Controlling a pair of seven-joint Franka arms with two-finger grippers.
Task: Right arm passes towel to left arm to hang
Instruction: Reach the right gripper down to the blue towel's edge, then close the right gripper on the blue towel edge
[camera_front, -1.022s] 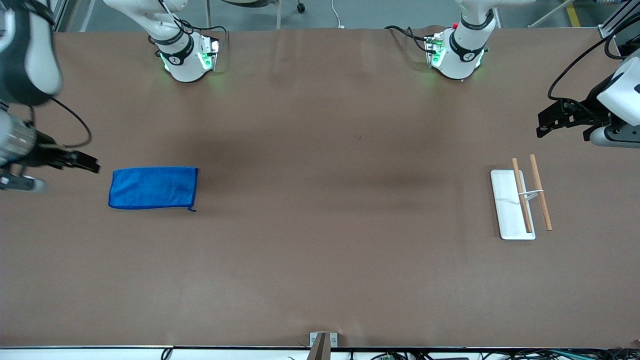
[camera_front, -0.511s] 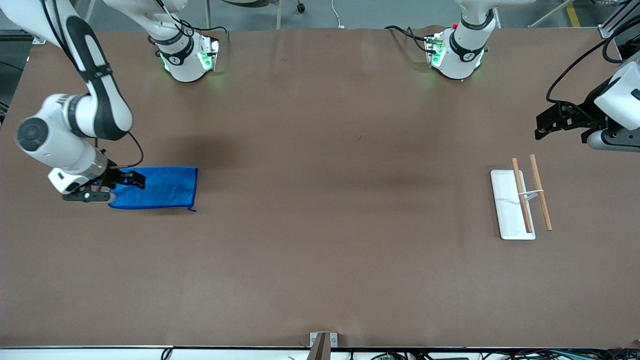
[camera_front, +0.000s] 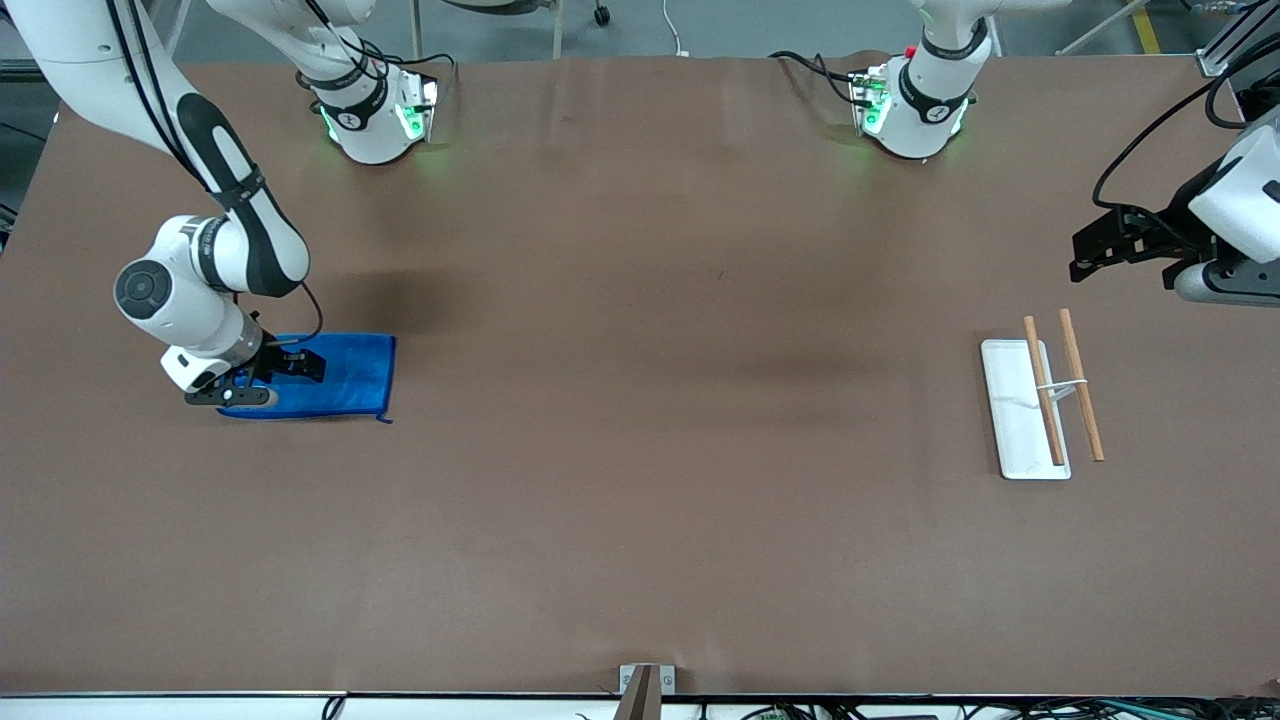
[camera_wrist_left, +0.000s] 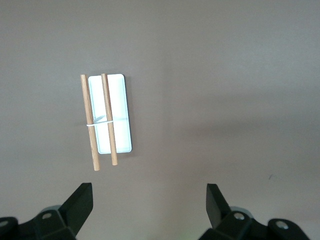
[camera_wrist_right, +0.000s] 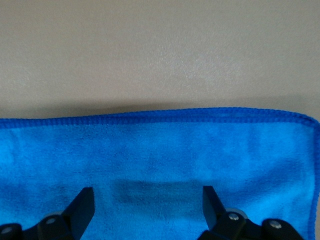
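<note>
The royal-blue towel (camera_front: 345, 375) lies flat on the brown table toward the right arm's end, with a thread tail at its corner nearer the front camera. My right gripper (camera_front: 305, 365) hovers low over the towel, open, its fingers spread over the blue cloth. In the right wrist view the towel (camera_wrist_right: 160, 165) fills the lower half of the frame with its stitched hem showing, and the right gripper (camera_wrist_right: 147, 205) is open above it. My left gripper (camera_front: 1085, 255) is open and empty in the air at the left arm's end, and in the left wrist view it (camera_wrist_left: 149, 202) is open above the table with the white tray in view.
A white tray (camera_front: 1008, 410) with a rack of two wooden rods (camera_front: 1082, 385) stands toward the left arm's end, also seen in the left wrist view (camera_wrist_left: 112, 85). A metal bracket (camera_front: 645, 680) sits at the table's front edge.
My right arm has swung in from the table's end and come down over the towel. The left arm has barely moved. The towel lies unchanged.
</note>
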